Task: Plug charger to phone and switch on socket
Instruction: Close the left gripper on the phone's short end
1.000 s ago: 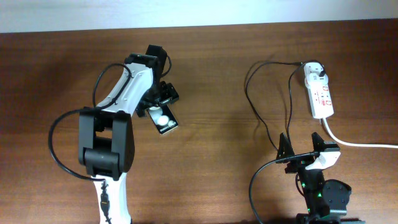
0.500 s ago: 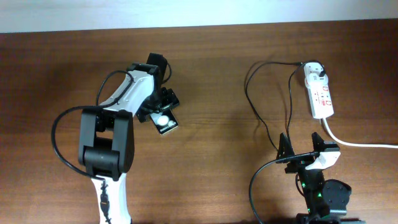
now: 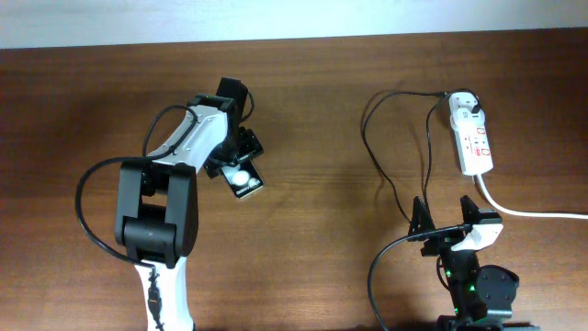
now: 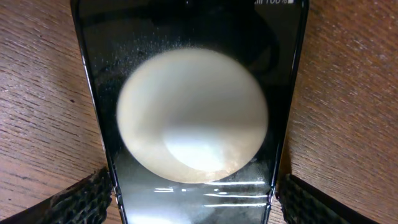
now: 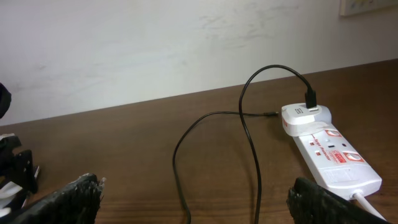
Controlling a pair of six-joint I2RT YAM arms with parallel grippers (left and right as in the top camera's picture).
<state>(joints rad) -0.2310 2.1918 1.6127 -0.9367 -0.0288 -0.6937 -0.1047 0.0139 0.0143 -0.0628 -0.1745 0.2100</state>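
On the dark, grained wooden bench, the phone lies flat at centre-left, a small black slab with a glossy face. The left hand straddles its upper end. From the left wrist the glass fills the view, carrying a big, soft-edged white round glare and fine dust specks. The phone's top and bottom are cut off by the frame. The hand's rough, knurled black pads sit just outside both long edges, not yet clamped on the phone.

At the far right lies the socket, a white elongated plastic strip with red markings. Its thick white cord curves off the right edge. The charger is a thin black cable that loops loosely over the wood. Its small black plug head sits in the socket's far end.

A thin cable end lies just beside that end of the strip. It is too small to say if it is the connector tip. The cable's lower run passes under the right hand and is lost there.

That hand rests near the front edge with its fingers spread wide, gripping nothing, well apart from the phone.
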